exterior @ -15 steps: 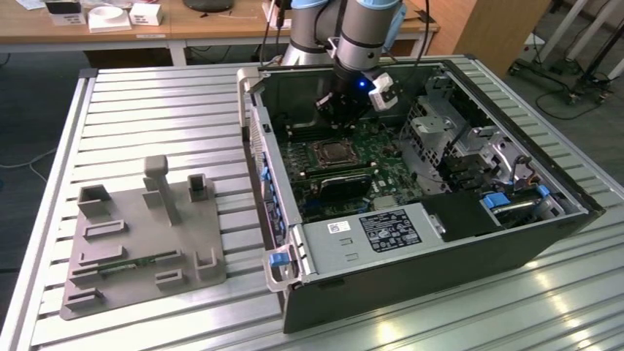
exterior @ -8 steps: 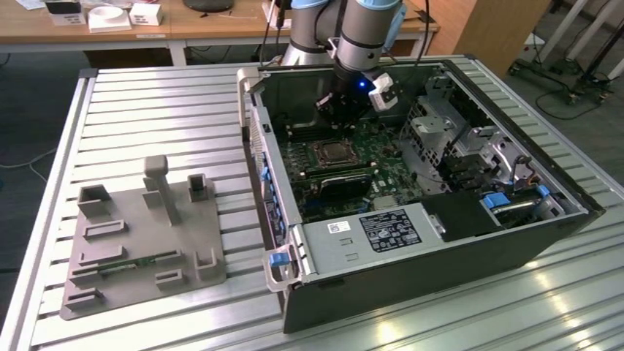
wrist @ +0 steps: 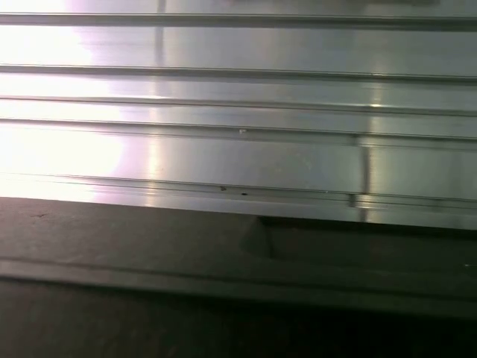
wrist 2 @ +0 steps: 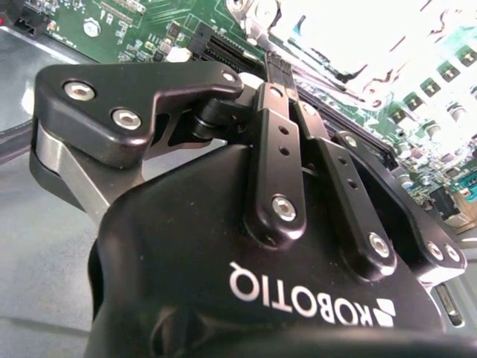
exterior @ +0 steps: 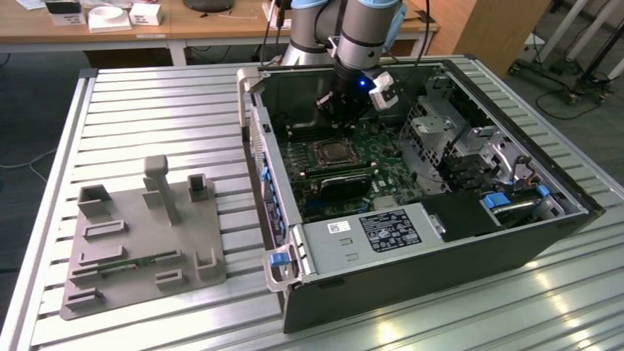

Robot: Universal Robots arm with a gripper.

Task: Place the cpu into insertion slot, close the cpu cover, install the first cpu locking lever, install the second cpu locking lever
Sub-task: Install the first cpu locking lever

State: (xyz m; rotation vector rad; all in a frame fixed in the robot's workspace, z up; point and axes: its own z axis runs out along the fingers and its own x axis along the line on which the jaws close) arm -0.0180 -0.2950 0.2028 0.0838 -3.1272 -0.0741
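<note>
Inside the open computer case (exterior: 429,241), the gripper (exterior: 341,108) hangs over the motherboard just beside the cpu (exterior: 334,153), seated in its socket; its fingers (wrist 2: 277,82) look clenched together, apparently poised for working the socket hardware

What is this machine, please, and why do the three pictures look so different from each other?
It is one robot arm with a black gripper at its end. The exterior view is taken from a camera off the arm: the gripper hangs inside an open computer case, above the green motherboard and its square socket. The case stands on a ribbed metal table; toward that view's left lies a grey holder tray. The second wrist view comes from a camera on the arm and looks along the gripper's body onto the board. The first wrist view shows ribbed metal and a dark edge. The gripper holds nothing.
</note>
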